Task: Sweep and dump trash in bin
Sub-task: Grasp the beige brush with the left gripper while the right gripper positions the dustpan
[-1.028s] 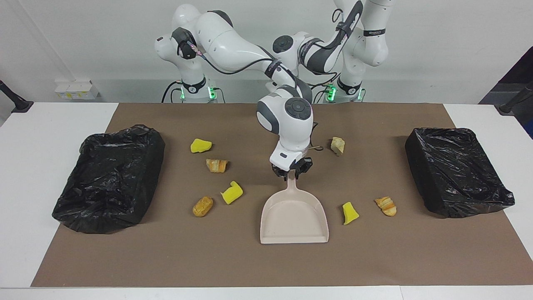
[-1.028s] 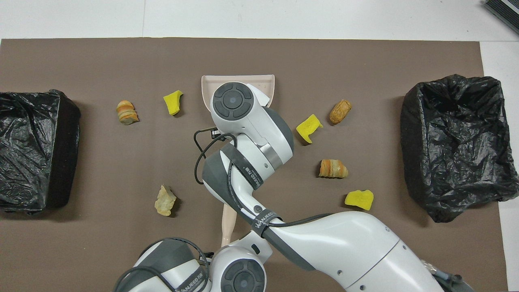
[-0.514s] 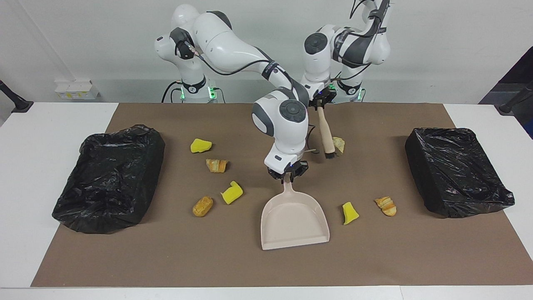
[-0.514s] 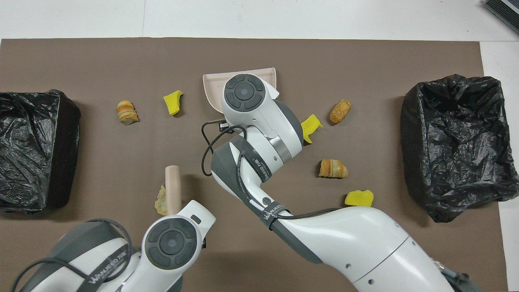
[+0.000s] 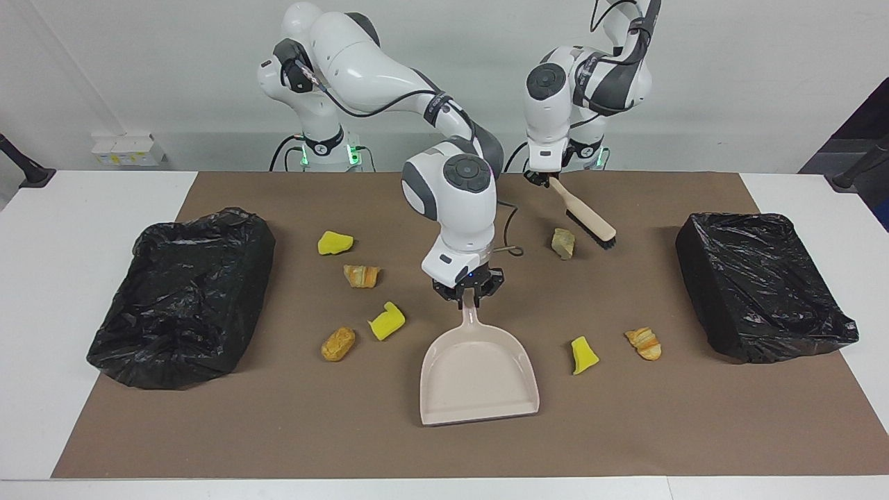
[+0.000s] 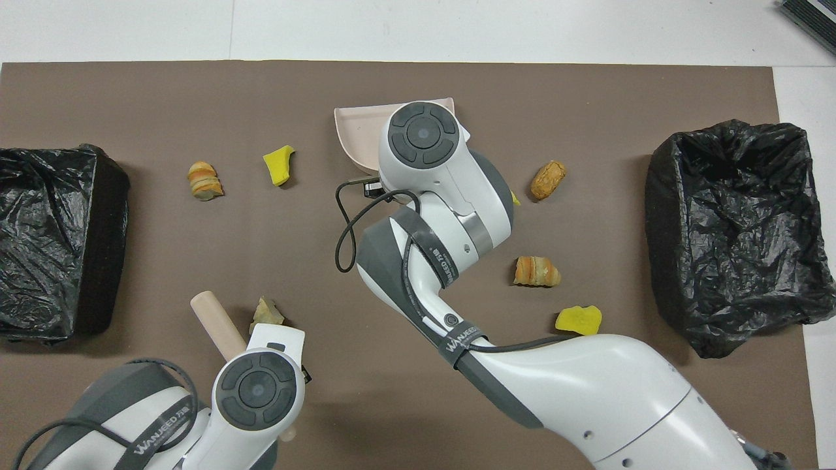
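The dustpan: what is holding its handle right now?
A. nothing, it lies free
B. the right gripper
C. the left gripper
B. The right gripper is shut on the handle of the dustpan, while the left gripper holds the brush beside a tan lump.

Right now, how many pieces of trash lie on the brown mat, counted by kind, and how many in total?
Yellow sponge chunks: 3
Tan-orange pastry-like pieces: 4
Total: 7, none yet in the dustpan.
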You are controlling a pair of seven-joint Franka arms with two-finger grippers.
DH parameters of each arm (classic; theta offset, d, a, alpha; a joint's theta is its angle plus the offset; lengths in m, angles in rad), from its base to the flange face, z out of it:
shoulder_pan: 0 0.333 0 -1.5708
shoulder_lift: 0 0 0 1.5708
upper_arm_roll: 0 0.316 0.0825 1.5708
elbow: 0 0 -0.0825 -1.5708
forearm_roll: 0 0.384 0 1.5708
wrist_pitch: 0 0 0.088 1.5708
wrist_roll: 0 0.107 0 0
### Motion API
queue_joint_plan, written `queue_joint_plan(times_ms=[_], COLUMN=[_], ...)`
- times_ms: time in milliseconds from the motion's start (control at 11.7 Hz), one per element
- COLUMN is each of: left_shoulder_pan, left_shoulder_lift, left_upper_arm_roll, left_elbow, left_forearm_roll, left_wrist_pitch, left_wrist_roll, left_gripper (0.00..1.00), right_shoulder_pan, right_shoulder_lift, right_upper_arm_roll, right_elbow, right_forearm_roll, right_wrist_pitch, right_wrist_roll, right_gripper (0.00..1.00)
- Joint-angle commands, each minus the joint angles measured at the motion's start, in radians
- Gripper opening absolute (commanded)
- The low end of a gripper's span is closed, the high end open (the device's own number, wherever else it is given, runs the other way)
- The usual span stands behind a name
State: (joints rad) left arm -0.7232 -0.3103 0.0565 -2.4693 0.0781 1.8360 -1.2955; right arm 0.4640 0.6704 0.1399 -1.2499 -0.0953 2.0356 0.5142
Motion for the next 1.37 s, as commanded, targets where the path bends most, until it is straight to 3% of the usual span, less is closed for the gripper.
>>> queue_joint_plan(times_ms=[0, 171, 257, 343, 514, 600, 856, 1028, 1285], left_shoulder_pan=[0.025, 0.025, 0.027, 0.028, 0.027, 0.031, 0.099, 0.19, 0.234], left_shoulder_lift=[-0.038, -0.007, -0.001, 0.009, 0.075, 0.104, 0.194, 0.249, 0.327], left_upper_arm_roll=[-0.001, -0.003, -0.001, -0.001, -0.003, -0.001, 0.0, -0.003, -0.003], left_elbow=[-0.082, -0.092, -0.092, -0.091, -0.077, -0.044, 0.055, 0.117, 0.231], left_forearm_roll=[-0.116, -0.177, -0.235, -0.285, -0.319, -0.331, -0.374, -0.377, -0.388], left_wrist_pitch=[0.08, 0.138, 0.163, 0.19, 0.285, 0.305, 0.353, 0.391, 0.425], left_wrist_roll=[-0.064, -0.102, -0.11, -0.14, -0.234, -0.237, -0.272, -0.268, -0.252], left_gripper=[0.0, 0.0, 0.0, 0.0, 0.0, 0.0, 0.0, 0.0, 0.0], right_shoulder_pan=[-0.016, -0.016, -0.016, -0.015, -0.016, -0.016, -0.018, -0.027, -0.07], right_shoulder_lift=[-0.077, -0.078, -0.08, -0.083, -0.09, -0.101, -0.109, -0.132, -0.185], right_upper_arm_roll=[0.009, 0.009, 0.009, 0.009, 0.009, 0.01, 0.01, 0.01, 0.01], right_elbow=[-0.202, -0.209, -0.21, -0.216, -0.235, -0.252, -0.243, -0.243, -0.241], right_forearm_roll=[0.025, 0.025, 0.025, 0.025, 0.025, 0.025, 0.023, 0.023, 0.023], right_wrist_pitch=[0.138, 0.127, 0.123, 0.118, 0.118, 0.118, 0.081, 0.071, 0.008], right_wrist_roll=[-0.033, -0.033, -0.033, -0.031, -0.034, -0.033, -0.063, -0.214, -0.449], right_gripper=[0.08, 0.43, 0.47, 0.33, 0.3, 0.0, 0.0, 0.0, 0.0])
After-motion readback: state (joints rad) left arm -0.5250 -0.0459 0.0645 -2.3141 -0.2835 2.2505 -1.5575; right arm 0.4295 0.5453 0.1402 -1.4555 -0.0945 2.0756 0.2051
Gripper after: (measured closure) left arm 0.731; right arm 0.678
